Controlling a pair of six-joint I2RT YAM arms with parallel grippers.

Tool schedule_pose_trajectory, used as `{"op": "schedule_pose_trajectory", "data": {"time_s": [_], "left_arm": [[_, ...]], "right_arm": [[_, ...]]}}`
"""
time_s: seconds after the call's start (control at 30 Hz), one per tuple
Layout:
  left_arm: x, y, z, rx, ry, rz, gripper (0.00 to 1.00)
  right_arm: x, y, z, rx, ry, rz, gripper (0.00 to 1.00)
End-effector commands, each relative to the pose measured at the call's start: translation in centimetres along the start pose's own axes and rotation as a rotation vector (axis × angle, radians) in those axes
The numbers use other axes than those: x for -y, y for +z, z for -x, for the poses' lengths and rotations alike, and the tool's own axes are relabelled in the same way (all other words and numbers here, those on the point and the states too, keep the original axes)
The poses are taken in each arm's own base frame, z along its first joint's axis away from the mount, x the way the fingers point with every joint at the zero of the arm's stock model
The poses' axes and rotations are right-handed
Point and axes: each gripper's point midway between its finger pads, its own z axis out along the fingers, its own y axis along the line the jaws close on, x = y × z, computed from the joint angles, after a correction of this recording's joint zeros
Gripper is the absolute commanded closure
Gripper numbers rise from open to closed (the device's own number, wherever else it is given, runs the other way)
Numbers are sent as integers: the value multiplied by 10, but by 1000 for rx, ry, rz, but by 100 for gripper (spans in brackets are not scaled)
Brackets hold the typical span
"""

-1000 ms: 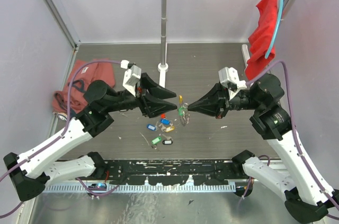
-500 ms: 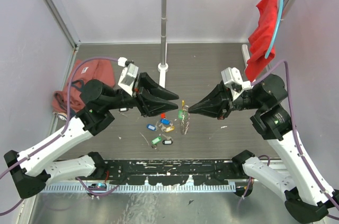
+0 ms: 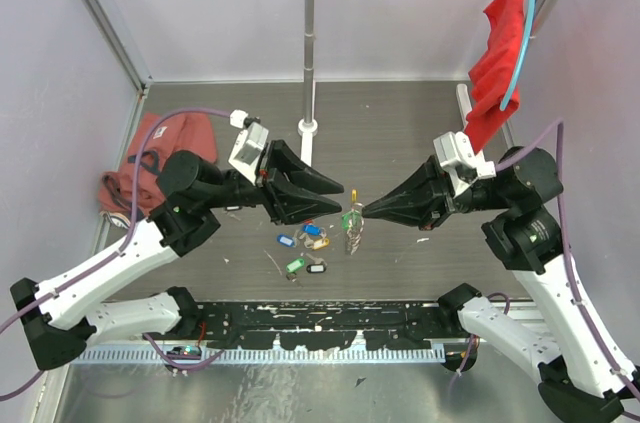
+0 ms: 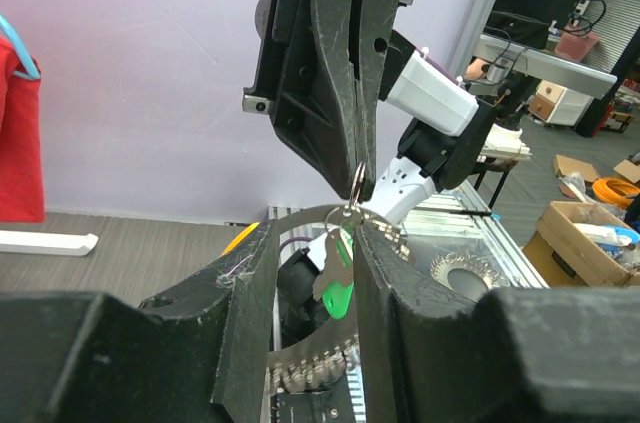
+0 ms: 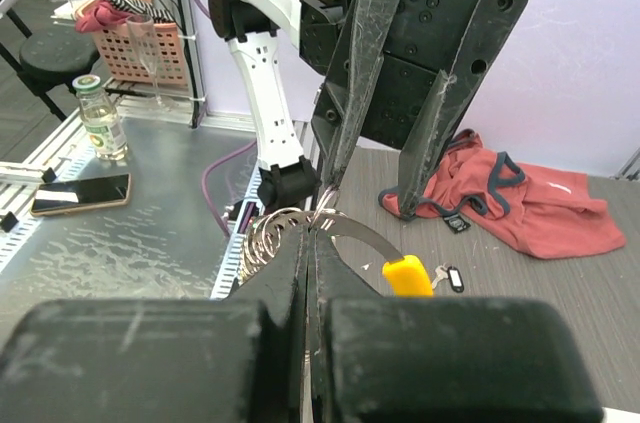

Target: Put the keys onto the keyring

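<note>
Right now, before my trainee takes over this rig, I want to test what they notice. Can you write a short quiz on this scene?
1. True or false: the left gripper and the right gripper are both shut.
2. What colour is the tag of the key hanging between the grippers? A red, B green, C black.
3. Fill in: the loose keys lie on the ____, below the left gripper.

Key:
1. False. The right gripper is shut on the keyring; the left gripper is open.
2. B.
3. Table.
</note>
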Motion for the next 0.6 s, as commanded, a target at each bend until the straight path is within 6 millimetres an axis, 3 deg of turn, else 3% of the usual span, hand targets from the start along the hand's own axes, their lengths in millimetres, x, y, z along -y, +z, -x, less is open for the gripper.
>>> {"op": "schedule_pose_trajectory", "data": {"time_s": [0.0,0.33,0.57], "left_arm": [[14,-4,4,12,18,-31,58],[28,2,22,47,41,-58,58],[37,15,17,22,34,-104,57]], "right_arm": [[-19,-3,35,50,-113,30,99],[-16,-2,30,39,-89,45,99],[-15,-1,28,33,-84,43,99]]}}
